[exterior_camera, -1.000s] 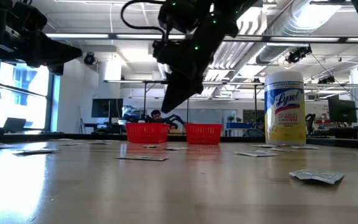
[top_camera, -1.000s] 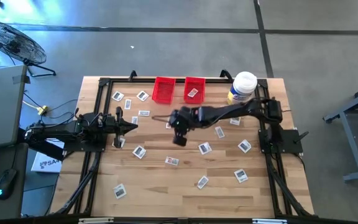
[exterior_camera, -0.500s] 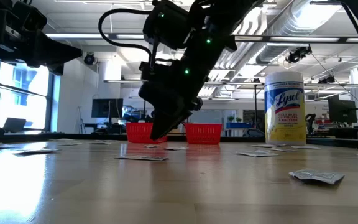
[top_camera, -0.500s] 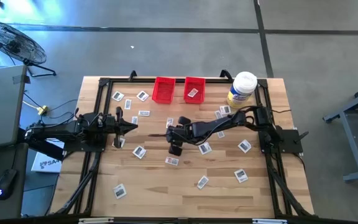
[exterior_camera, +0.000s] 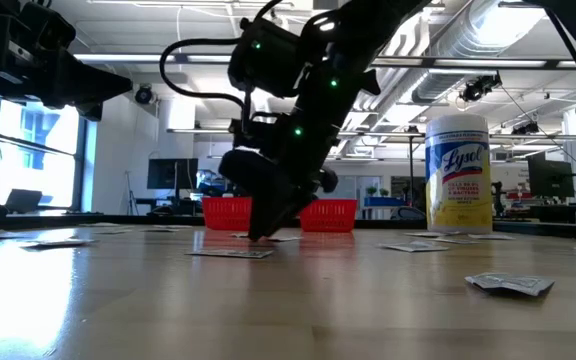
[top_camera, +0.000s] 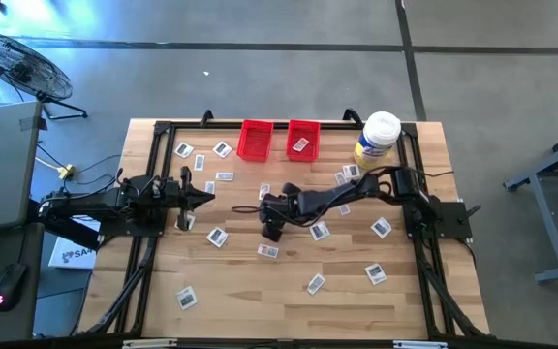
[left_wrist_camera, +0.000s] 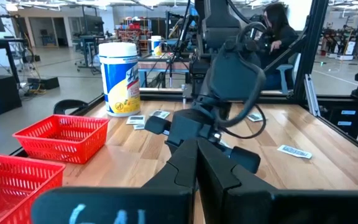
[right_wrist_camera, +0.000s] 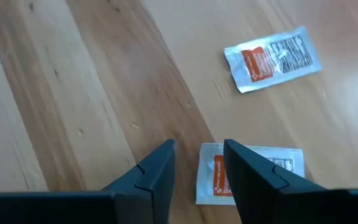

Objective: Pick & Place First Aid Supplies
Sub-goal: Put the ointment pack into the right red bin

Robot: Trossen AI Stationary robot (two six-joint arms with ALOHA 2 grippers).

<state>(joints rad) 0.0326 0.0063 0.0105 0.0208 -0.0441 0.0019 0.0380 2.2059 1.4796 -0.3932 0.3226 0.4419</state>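
White first aid packets lie scattered over the wooden table; the right hand, fingers apart, hangs low over one mid-table. The left hand waits pinched together. Concrete floor all around.

The tall white-lidded jar with a yellow label, standing on the table, carries the blue slanted brand name "Lysol" across its front in the low view; the smaller lines under the name are too fine to read. The same jar shows in the left wrist view, its label turned partly aside but the brand name still readable. The packets in the right wrist view bear an orange patch and rows of dark print, none of it legible. Pale handwritten marks on the left gripper's body cannot be read.
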